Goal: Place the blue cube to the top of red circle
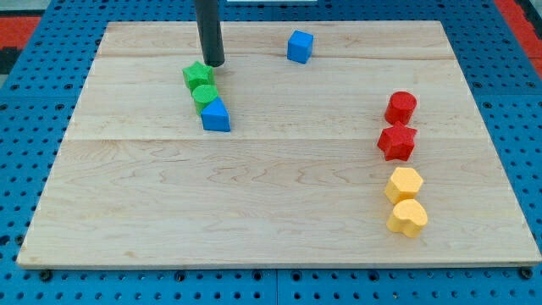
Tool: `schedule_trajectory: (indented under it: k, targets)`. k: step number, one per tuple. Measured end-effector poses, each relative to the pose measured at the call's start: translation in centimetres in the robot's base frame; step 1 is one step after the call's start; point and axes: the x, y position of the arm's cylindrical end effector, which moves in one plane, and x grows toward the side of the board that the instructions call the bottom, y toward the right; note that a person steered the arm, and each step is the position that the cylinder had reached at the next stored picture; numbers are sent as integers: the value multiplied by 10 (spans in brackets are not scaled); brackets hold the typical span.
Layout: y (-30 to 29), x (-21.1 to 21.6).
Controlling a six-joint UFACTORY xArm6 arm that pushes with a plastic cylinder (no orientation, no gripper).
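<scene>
Eight blocks sit on the wooden board (279,195) — two blue, two green, two red, two yellow... counted: eight. Relative to the red circle (400,108), the blue cube (300,46) lies well apart toward the view's upper left, a red star (397,142) touches just below, then a yellow hexagon (404,184) and yellow heart (408,218). My tip (213,64) — a bare rod, no fingers — touches the green star (198,75), above a green cylinder (204,95) and blue triangle (216,116).

Lab bench: wooden board (279,195), blue pegboard (508,76).

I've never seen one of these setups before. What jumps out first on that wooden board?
A dark rod comes down at the view's top left, my tip resting just above a green star, which heads a tight cluster with a green round block and a blue triangular block. A lone blue cube sits near the top edge. At the right runs a column: red circle, red star, and two yellow blocks.
</scene>
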Motion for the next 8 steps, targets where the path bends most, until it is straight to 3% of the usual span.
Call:
schedule_trajectory:
  k: [1, 2, 3, 6, 8]
  targets:
    - [73, -22]
    - [107, -25]
    - [88, -28]
    - [218, -29]
    - [246, -12]
